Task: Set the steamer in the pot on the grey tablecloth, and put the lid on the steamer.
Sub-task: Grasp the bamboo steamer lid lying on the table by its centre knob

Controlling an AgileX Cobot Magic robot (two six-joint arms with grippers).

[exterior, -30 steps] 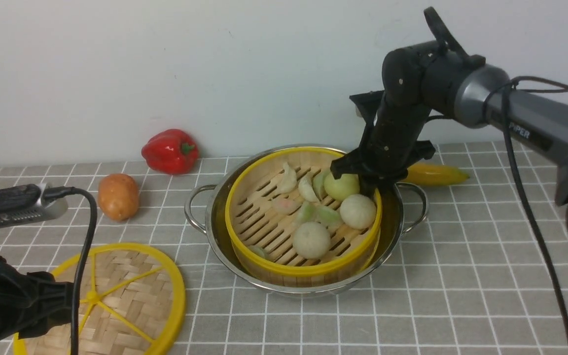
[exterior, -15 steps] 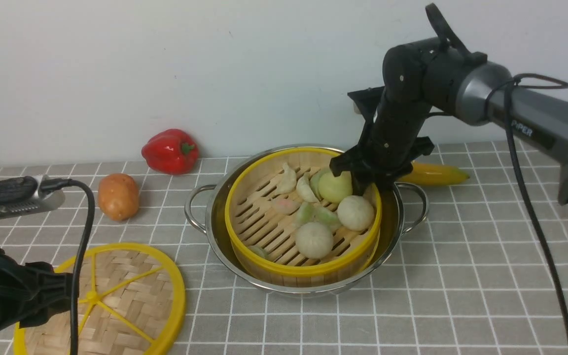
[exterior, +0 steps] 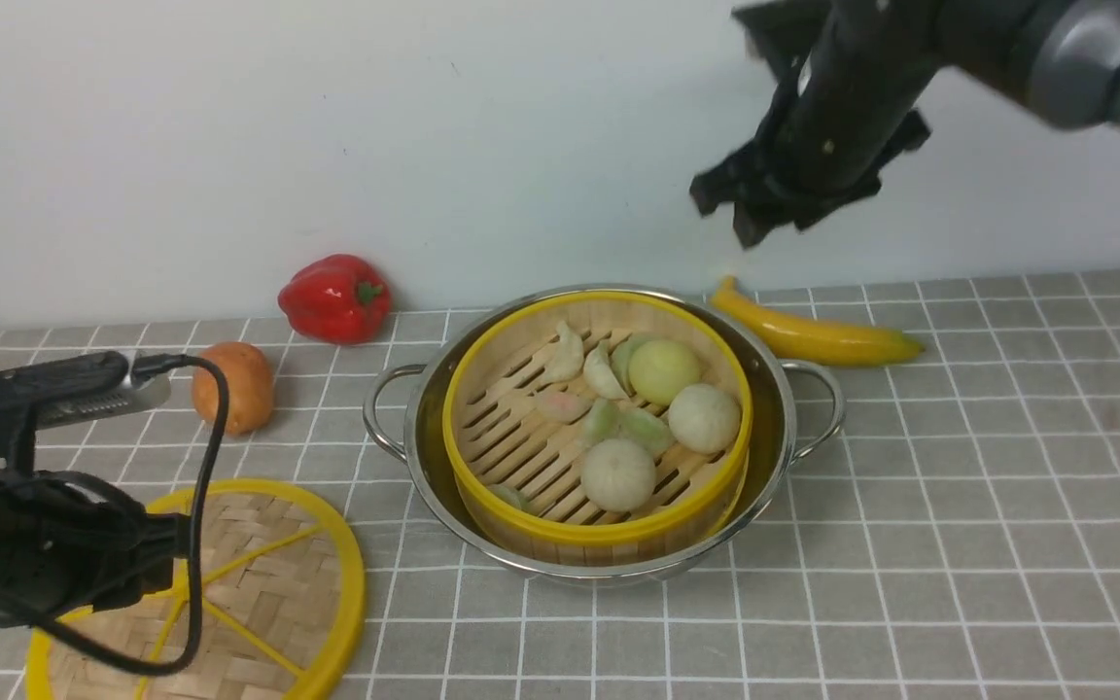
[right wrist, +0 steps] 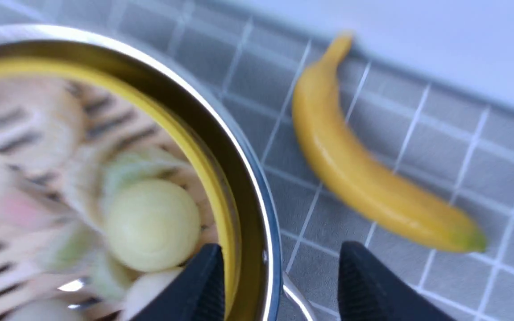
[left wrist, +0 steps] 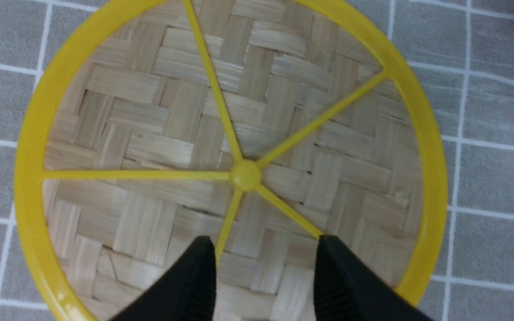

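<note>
The pot (exterior: pixel 772 428) stands on the tablecloth (exterior: pixel 959 506), with the steamer (exterior: pixel 570 549) inside it and buns (exterior: pixel 616 473) in the steamer. The lid (exterior: pixel 259 564) lies flat to the front left of the pot. Behind the lid is a potato (exterior: pixel 234 387), farther back a pepper (exterior: pixel 334 297). A banana (exterior: pixel 818 335) lies behind the pot's right side.

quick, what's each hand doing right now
left hand: open, empty, over the lid
right hand: open, empty, above the pot

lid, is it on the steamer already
No, the lid lies flat on the tablecloth left of the pot, and the steamer is uncovered.
</note>
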